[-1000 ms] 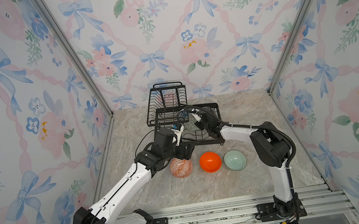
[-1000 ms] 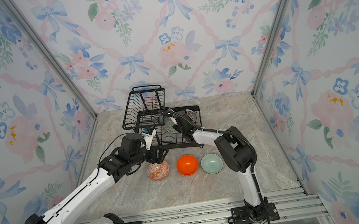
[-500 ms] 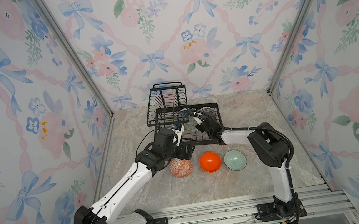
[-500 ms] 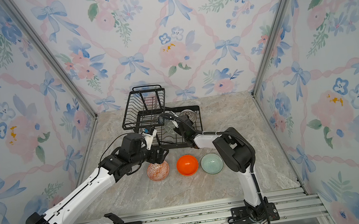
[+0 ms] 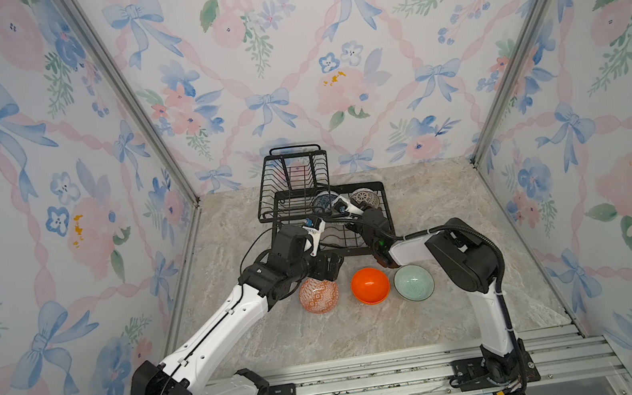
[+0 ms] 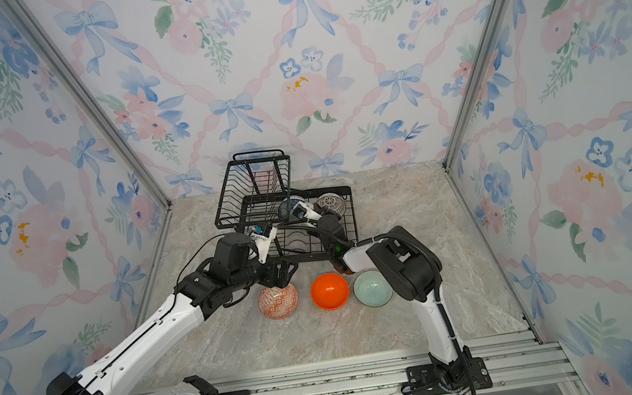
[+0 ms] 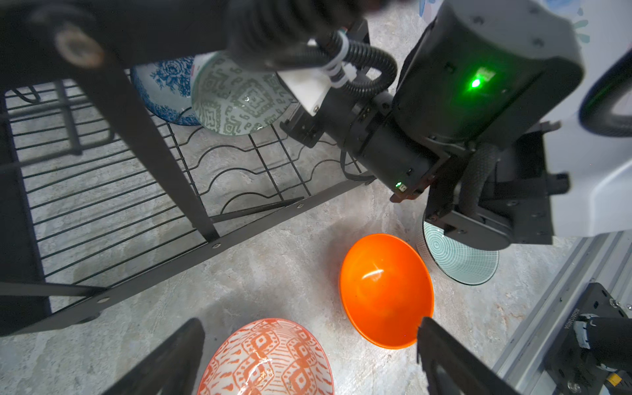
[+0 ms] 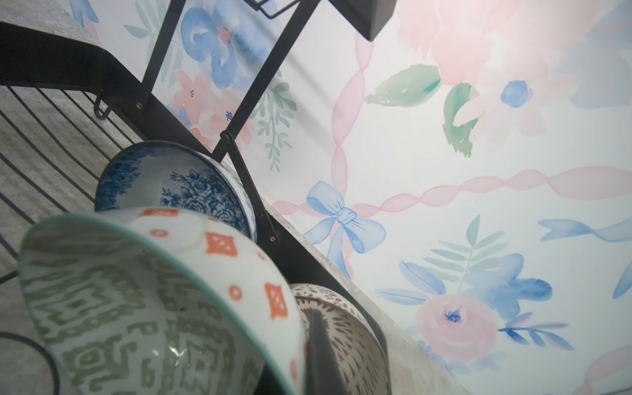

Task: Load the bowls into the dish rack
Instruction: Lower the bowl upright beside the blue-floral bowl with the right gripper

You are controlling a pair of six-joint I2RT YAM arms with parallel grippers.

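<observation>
The black wire dish rack (image 5: 289,177) (image 6: 257,181) stands at the back in both top views. In its lower tray lean a blue-white floral bowl (image 5: 323,199) (image 8: 184,191) and a white-brown lattice bowl (image 5: 364,198) (image 8: 345,328). My right gripper (image 5: 343,207) (image 8: 301,355) is shut on the rim of the grey-green patterned bowl (image 8: 136,307) (image 7: 239,99), tilted inside that tray. My left gripper (image 5: 330,266) (image 7: 309,326) hangs open just above the orange-white geometric bowl (image 5: 319,295) (image 7: 270,359). Beside it on the table sit a plain orange bowl (image 5: 369,285) (image 7: 384,290) and a pale mint bowl (image 5: 413,282) (image 7: 458,260).
The rack's front rail (image 7: 191,253) runs close behind the three bowls on the marble table. My right forearm (image 5: 409,246) passes over the mint bowl. Floral walls close in the left, right and back. A metal rail (image 5: 373,375) edges the front.
My right arm has shifted slightly to the left, still with the grey-green bowl in the rack's tray. The left gripper has stayed open over the orange-white bowl.
</observation>
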